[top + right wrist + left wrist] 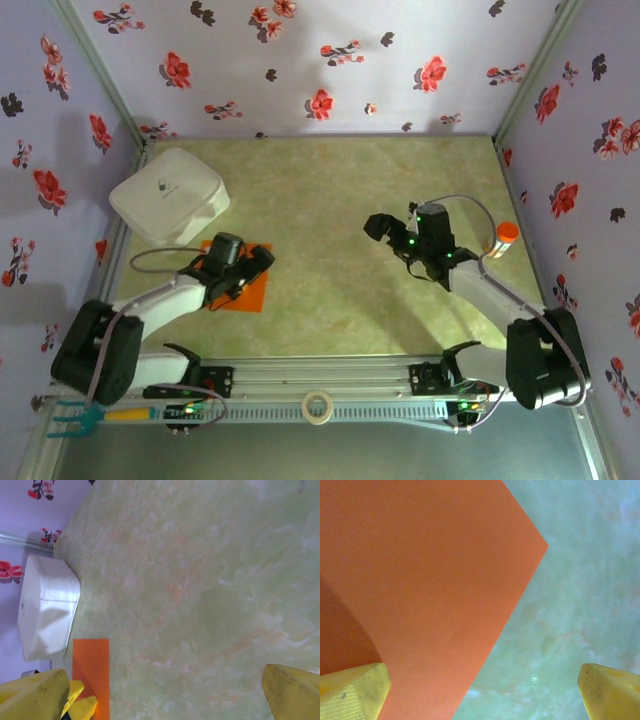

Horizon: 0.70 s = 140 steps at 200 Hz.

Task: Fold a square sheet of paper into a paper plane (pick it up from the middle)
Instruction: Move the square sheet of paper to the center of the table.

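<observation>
Two robot arms are reaching over a pale green marbled tabletop. The left hand is hovering over the square sheet of paper, which is lying near the left side, just in front of a white box. Its jaws are standing wide, one yellow fingertip over the orange paper. The right hand is gaping wide too, well apart, over bare tabletop.
</observation>
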Available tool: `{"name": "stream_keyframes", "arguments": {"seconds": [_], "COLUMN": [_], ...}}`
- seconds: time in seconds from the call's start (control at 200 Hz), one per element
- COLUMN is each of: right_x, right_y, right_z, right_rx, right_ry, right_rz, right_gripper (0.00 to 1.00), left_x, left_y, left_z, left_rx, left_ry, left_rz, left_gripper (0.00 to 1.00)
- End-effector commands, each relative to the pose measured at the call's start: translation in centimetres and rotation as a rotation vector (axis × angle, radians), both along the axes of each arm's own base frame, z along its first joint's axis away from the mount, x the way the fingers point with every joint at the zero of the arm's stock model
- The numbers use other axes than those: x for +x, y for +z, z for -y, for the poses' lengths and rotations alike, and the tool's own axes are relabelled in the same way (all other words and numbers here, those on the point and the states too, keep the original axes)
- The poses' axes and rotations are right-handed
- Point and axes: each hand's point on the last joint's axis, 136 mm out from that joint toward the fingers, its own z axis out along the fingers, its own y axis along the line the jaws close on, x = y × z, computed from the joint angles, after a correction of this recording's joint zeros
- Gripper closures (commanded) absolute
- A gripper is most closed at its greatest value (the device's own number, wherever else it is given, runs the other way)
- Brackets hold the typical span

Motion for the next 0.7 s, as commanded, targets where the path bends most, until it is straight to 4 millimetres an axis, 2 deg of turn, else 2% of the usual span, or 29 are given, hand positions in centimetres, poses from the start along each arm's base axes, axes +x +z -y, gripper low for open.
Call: {"name": "stream_keyframes", "arguments": {"seconds": [0.0,0.095,0.185,0.325,0.475,0.62,0.695], "right_x": [-0.5,-0.9,-1.2,-1.2,-0.9,-0.6,-0.5], "right_y": [0.1,0.3,0.4,1.8,2.7,2.0,2.0], "right_z": [1.8,2.9,3.1,1.1,-0.7,-1.2,-1.4], "right_rx": [-0.05,-0.07,-0.061,0.019,0.081,0.092,0.101], "right_ry": [-0.084,-0.133,-0.144,-0.05,0.031,0.039,0.046], "right_rz": [0.016,0.029,0.031,0.079,0.092,0.056,0.052], "right_gripper": [0.01,0.01,0.01,0.01,0.01,0.01,0.01], "left_x": [-0.3,0.4,1.0,1.8,2.1,1.7,2.0], "left_y": [-1.1,-0.2,1.0,2.9,3.3,3.2,3.0], "left_z": [3.3,6.5,7.3,5.0,2.1,2.0,2.0], "left_rx": [-0.009,-0.006,0.042,0.154,0.212,0.162,0.17], "left_ry": [-0.023,-0.102,-0.161,-0.25,-0.418,-0.61,-0.652], "left_rz": [-0.066,-0.048,-0.033,0.0,0.029,0.007,-0.006], "left_gripper": [0.02,0.02,0.0,0.0,0.0,0.0,0.0]}}
